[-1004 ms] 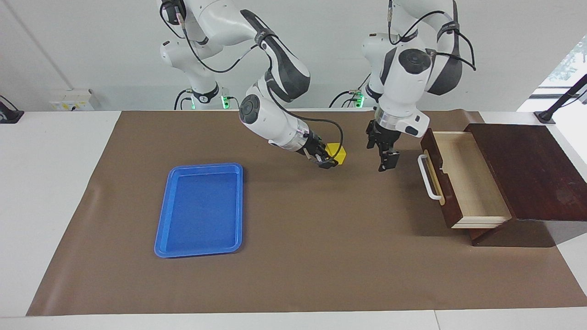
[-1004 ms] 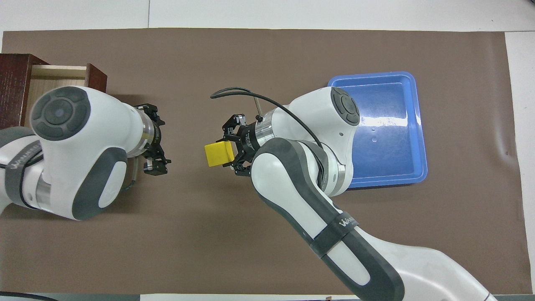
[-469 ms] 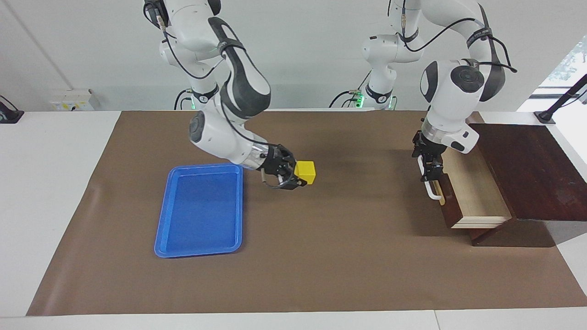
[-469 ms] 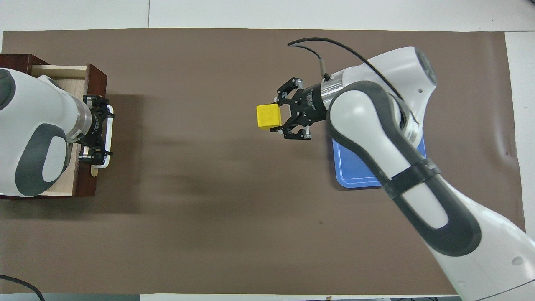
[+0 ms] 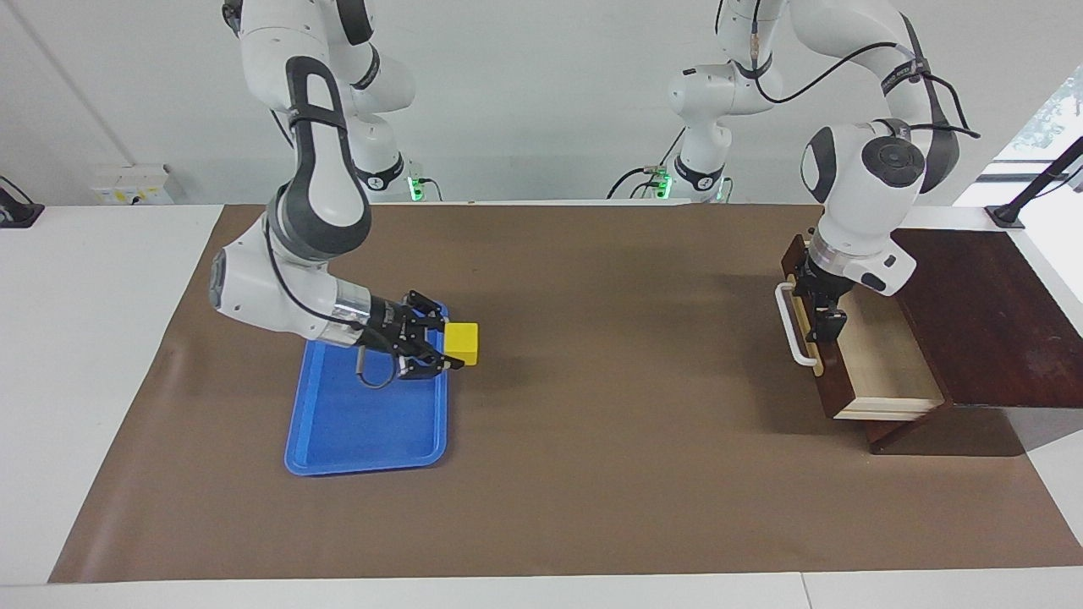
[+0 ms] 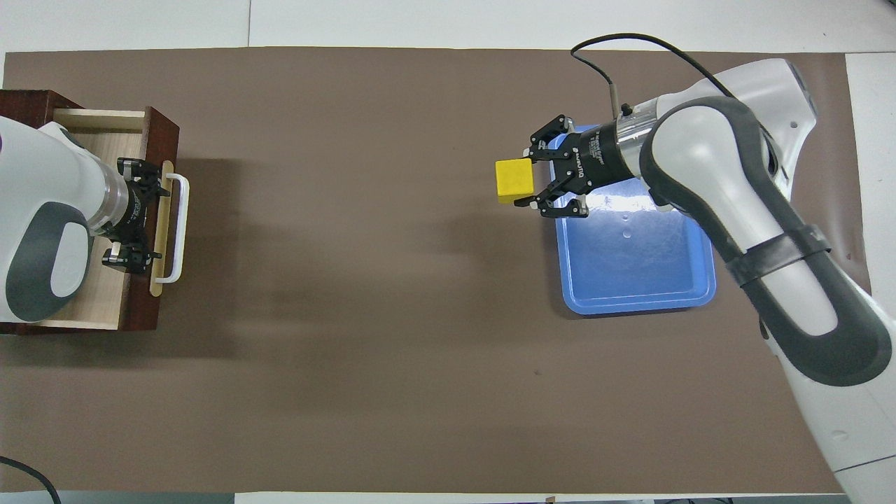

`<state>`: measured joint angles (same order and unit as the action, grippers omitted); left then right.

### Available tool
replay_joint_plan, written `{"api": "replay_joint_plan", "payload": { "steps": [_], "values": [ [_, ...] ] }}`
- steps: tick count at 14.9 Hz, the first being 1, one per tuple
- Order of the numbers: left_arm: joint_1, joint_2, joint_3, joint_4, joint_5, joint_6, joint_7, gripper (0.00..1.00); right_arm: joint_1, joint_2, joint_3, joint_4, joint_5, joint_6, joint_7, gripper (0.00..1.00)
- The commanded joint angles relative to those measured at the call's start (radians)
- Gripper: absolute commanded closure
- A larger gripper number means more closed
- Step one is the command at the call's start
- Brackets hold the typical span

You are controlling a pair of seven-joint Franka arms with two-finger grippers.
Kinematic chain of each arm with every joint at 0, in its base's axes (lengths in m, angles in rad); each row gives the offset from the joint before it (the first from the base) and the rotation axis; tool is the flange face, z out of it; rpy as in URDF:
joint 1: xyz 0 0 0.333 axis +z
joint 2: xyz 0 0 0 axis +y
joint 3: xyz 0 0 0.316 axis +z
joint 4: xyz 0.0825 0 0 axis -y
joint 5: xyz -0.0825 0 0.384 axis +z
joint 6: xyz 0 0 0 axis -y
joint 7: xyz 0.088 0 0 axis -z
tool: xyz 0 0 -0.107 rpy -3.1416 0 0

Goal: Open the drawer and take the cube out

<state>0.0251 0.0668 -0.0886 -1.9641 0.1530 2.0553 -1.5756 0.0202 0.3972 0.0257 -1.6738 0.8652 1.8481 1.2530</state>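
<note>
Since the earlier frames the right gripper (image 5: pixel 453 347) has carried the cube (image 5: pixel 462 343) away from the middle of the table toward the right arm's end, and the left gripper (image 5: pixel 827 326) has swung back to the drawer (image 5: pixel 880 359). Now the right gripper, tilted about halfway between upright and level, clenches the cube between its fingertips above the brown mat (image 5: pixel 592 474), just beside the edge of the blue tray (image 5: pixel 364 423). Small lettering runs along the right gripper's black body in the overhead view, too fine to read.

That cube is a solid, bright yellow block with crisp edges and matte faces. Moulded of glossy plastic, the tray is a shallow rectangle with rounded corners and a raised rim. Pulled out of its dark brown wooden box (image 5: pixel 981 313), the drawer shows a pale wood interior, a dark front panel and a white bar handle (image 5: pixel 791 326) on a light strip. Fingers spread wide and holding nothing, the left gripper hangs over the drawer's front, right by the handle.
</note>
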Motion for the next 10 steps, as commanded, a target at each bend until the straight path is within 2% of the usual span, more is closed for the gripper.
{"api": "replay_joint_plan", "payload": {
  "steps": [1,5,10],
  "values": [
    [0.09,0.024,-0.005,0.03,0.025,0.04,0.057,0.0,-0.049,-0.011,0.008,-0.029,-0.038,-0.068,-0.044,1.0],
    [0.18,0.025,-0.005,0.022,0.025,0.075,0.066,0.0,-0.089,-0.038,0.008,-0.177,-0.048,-0.081,-0.16,1.0],
    [0.208,0.024,-0.008,0.021,0.025,0.077,0.084,0.0,-0.106,-0.061,-0.003,-0.297,-0.093,-0.092,-0.289,1.0]
  ]
}}
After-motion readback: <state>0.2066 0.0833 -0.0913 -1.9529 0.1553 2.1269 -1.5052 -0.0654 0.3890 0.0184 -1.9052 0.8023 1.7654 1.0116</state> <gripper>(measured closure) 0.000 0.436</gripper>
